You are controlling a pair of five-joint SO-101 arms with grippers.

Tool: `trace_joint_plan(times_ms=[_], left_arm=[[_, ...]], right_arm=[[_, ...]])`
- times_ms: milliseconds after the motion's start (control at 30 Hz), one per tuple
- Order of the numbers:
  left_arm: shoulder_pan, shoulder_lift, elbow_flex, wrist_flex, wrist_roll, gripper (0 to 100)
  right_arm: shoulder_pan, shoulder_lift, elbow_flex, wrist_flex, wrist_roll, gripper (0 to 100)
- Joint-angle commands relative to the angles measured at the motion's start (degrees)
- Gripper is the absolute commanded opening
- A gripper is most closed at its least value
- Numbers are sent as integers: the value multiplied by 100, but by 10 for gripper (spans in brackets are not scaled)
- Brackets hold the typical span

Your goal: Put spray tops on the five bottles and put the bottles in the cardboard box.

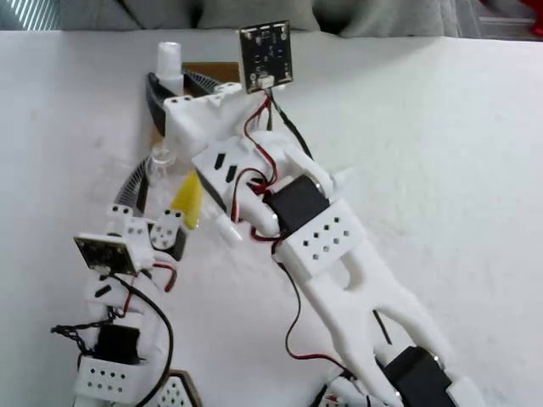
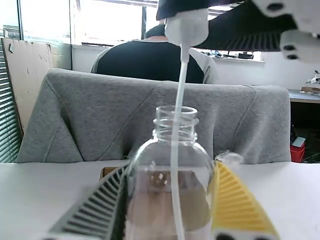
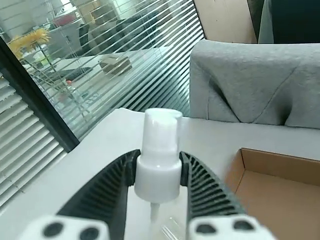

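My left gripper (image 1: pixel 163 170) is shut on a clear bottle (image 2: pixel 167 192), which stands upright between its dark ribbed finger (image 2: pixel 95 215) and its yellow finger (image 2: pixel 237 205). Directly above, my right gripper (image 3: pixel 159 160) is shut on a white spray top (image 3: pixel 159 150). The top (image 2: pixel 186 25) hangs a little over the bottle's open neck, and its thin tube runs down through the neck into the bottle. From above, the spray top (image 1: pixel 170 61) sits in the right gripper (image 1: pixel 174 78) just beyond the bottle (image 1: pixel 159 161). The cardboard box (image 3: pixel 272 185) lies open right behind them.
The right arm (image 1: pixel 339 254) stretches diagonally across the white table (image 1: pixel 441 136) from the near right. The box's edge (image 1: pixel 216 71) peeks out beyond its gripper. A grey cushion (image 2: pixel 100 115) stands past the table's far edge.
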Motion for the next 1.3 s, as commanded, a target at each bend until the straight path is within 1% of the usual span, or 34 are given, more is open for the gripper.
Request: trace_joint_plan(times_ms=[0, 167, 233, 367, 533, 633, 867, 1267], left_arm=[[57, -127, -18, 18, -35, 110], [57, -127, -18, 18, -35, 110], [57, -127, -18, 18, -35, 110], [57, -127, -18, 123, -35, 110], [57, -127, -18, 132, -35, 110], [57, -127, -18, 132, -35, 110], [57, -127, -18, 132, -35, 110], [57, -127, -18, 132, -35, 110]], right_arm=[[-57, -110, 26, -22, -70, 16], [-198, -321, 440, -31, -44, 16], [-277, -505, 712, -189, -35, 16], [-295, -866, 1486, -1007, -9, 16], [-303, -1182, 2523, -2141, 607, 16], [-303, -1323, 2963, -2527, 651, 16], [-435, -1508, 3411, -2624, 659, 16], [-646, -1525, 3587, -2615, 659, 18]])
